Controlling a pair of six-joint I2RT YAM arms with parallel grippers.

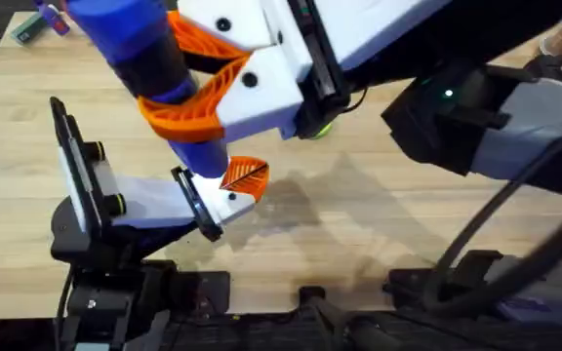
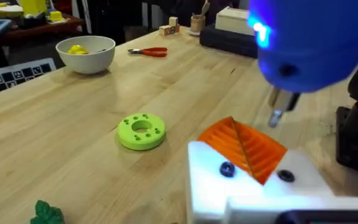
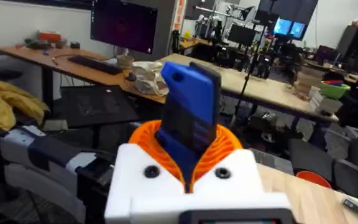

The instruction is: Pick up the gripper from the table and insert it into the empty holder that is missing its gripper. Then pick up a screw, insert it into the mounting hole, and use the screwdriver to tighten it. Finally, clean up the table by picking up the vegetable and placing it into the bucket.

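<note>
Right arm's jaws are pinched on the blue pen-shaped electric screwdriver, orange ribbed pads squeezing its barrel, held near-vertical, probably so the thin dark tip can drop straight onto a screw. That tip hangs just above the small orange ribbed plastic gripper fingertip, which already sits in the white blocky holder on the left arm, parked low over the wooden surface like a fixture. Left jaws: closed, holding nothing. In the left wrist view, a green round disc lies at 9 o'clock from the holder, a white bowl around 10 o'clock.
</note>
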